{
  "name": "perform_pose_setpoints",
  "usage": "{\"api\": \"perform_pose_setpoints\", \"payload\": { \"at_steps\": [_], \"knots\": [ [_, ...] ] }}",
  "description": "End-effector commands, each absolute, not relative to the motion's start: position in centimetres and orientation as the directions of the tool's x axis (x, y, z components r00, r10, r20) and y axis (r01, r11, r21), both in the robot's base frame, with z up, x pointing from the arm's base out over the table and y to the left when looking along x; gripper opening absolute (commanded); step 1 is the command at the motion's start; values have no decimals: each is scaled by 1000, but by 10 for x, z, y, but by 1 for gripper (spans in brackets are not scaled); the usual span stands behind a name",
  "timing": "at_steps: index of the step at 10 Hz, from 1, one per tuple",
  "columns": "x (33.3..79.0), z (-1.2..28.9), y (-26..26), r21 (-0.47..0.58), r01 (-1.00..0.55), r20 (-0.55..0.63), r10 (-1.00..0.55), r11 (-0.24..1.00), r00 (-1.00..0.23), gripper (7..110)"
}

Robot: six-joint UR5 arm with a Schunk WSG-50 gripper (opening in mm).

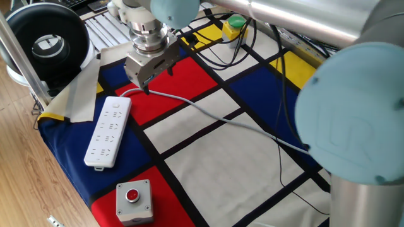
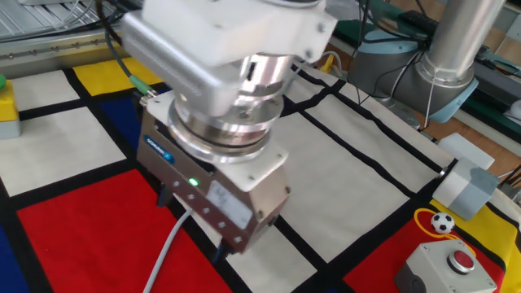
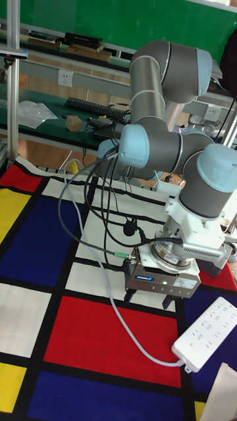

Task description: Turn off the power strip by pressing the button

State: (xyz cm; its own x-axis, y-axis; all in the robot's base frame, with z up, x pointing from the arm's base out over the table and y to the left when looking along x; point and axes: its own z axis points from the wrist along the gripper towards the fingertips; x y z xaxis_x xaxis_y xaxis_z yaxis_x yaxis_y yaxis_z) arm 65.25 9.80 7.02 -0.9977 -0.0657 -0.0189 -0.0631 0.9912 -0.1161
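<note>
1. Over the red panel just past the cable end of the power strip [image 1: 108, 130] is where my gripper [image 1: 146, 87] hangs. It is off the strip, not above its face.
2. That strip lies flat on the blue panel at the table's edge. Its pale cable [image 1: 208, 113] runs off under me across the cloth [image 1: 221, 164].
3. The button is too small for me to pick out in any view; my guess is the cable end.
4. Risk: a straight descent from here lands on cable or cloth, not the strip. I need a sideways shift first.
5. Risk: with the tips spread, they could straddle a small flush button and press only plastic. One tip has to be centred on it.
6. Risk: the strip looks unfixed, so an off-axis push could skid it toward the table edge.
7. Risk: a fingertip could snag the cable and drag the strip.
8. Fingers [image 3: 131, 294]: spread apart with a clear gap in the tall fixed view. They hold nothing, and I see no contact with strip or cable.
</note>
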Motion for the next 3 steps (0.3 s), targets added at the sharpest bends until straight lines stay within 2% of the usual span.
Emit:
{"api": "perform_pose_setpoints", "payload": {
  "at_steps": [1,3],
  "knots": [
    [671,62,94,-113,24,-28,20,993,-999,7],
    [678,56,98,-95,28,-27,26,995,-999,7]
  ]
}}
